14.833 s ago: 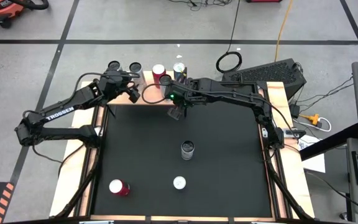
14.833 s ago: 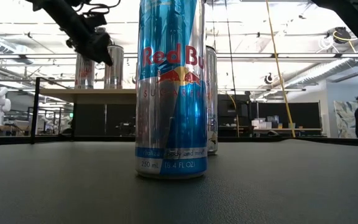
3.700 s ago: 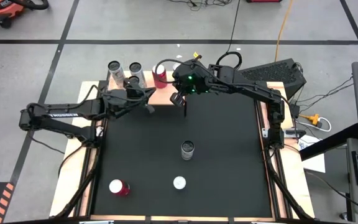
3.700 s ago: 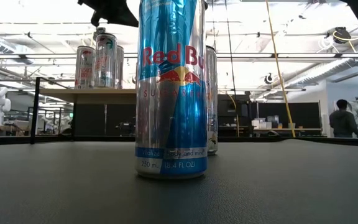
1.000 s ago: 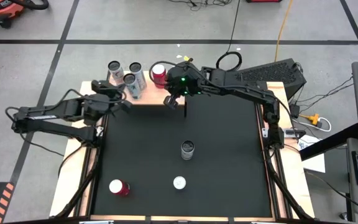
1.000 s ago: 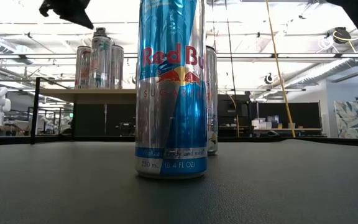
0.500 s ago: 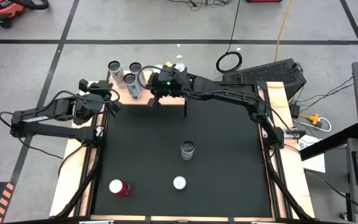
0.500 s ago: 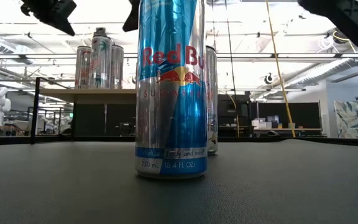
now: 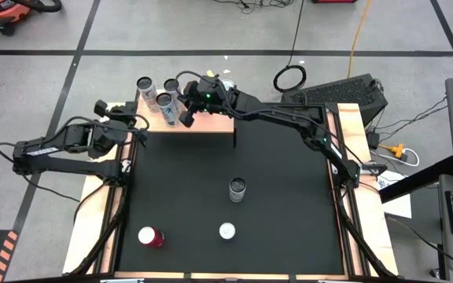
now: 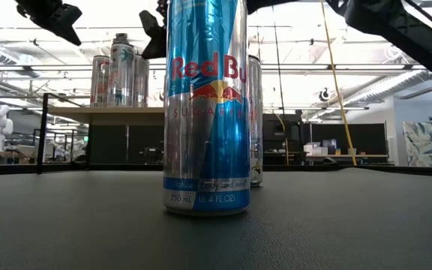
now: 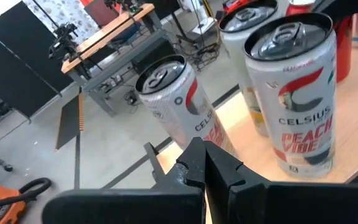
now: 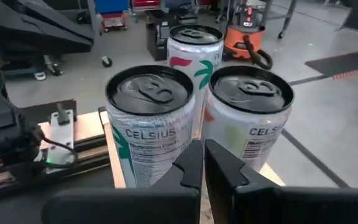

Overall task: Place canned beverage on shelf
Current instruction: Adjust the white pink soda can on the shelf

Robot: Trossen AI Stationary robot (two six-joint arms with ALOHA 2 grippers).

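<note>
The surface [image 9: 281,204] is black, framed in pale wood. The shelf [image 9: 211,123] has a light unfinished wooden top. The Celsius cans [image 11: 300,93] are white with red, green and black lettering — silver lids. The near can [image 10: 205,105] is silver and blue with red print. A red can [image 9: 149,237] lies on the black mat — both arms dark.

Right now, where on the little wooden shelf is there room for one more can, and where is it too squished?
The shelf is crowded at its left end: three cans huddle there, with the shut right gripper right beside them. A red can hides under that arm. The bare wood along the front right edge, toward the corner leg, looks free. The shut left gripper waits off the shelf's left end.
</note>
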